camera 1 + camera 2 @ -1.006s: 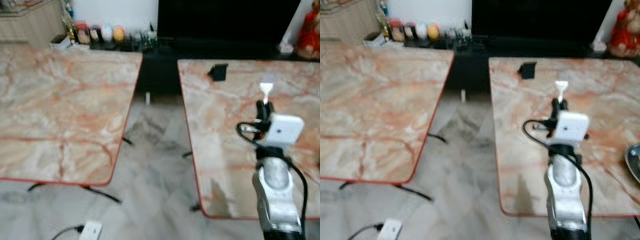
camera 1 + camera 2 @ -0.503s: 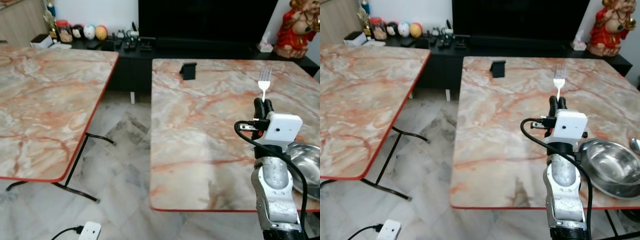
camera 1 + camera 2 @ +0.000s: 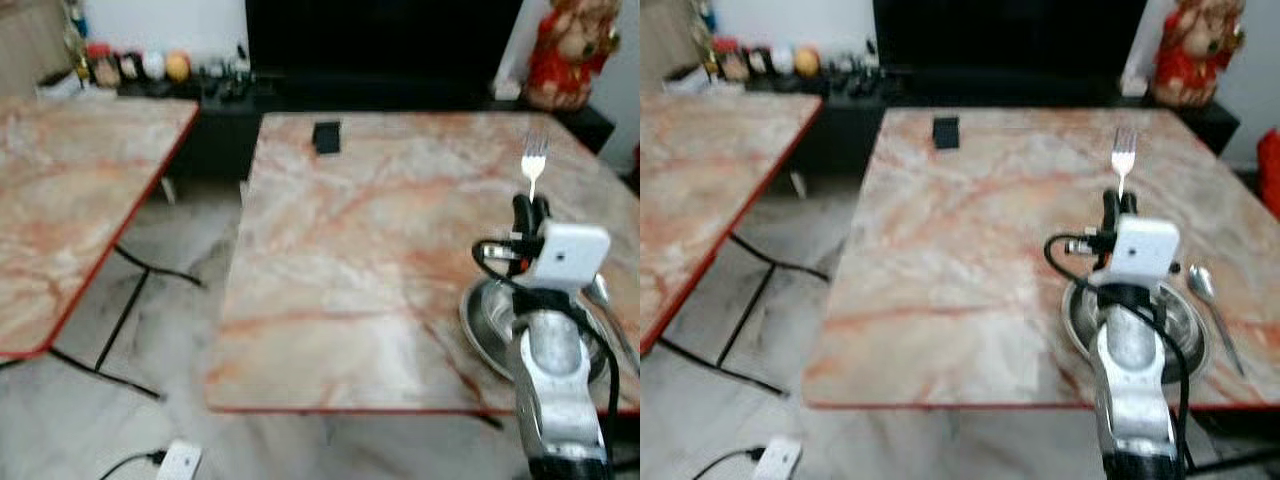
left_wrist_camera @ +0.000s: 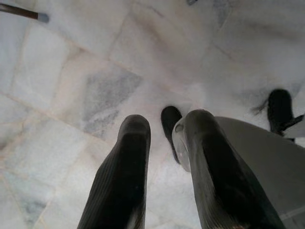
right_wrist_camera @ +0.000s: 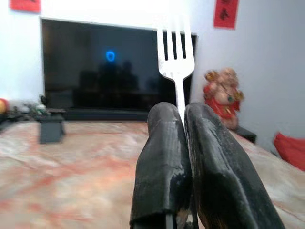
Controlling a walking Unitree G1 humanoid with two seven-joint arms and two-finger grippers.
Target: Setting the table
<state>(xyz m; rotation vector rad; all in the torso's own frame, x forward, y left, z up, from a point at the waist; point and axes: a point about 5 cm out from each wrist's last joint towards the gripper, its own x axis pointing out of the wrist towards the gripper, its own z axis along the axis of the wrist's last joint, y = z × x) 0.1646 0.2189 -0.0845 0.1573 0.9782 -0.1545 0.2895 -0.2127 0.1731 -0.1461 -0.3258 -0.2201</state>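
On your far left the second table is standing apart, with a gap of floor between it and the main table, and a small black block is lying near the far edge of the main one. Your left gripper is hanging over the floor tiles with its fingers parted and holding nothing. Further right, your right gripper is clenching the fork by the handle, tines pointing up, above the table and just behind the steel bowl. A spoon is lying just beside the bowl on its right. I think the danger is this: the fork is being pinched only on its thin handle, so it may be slipping or turning when you are lowering it, and it could be striking the bowl rim or landing on the wrong side. The head views are blurred, your arm is covering most of the bowl, and the table's right edge is cut off, so you are not seeing all the free space there.
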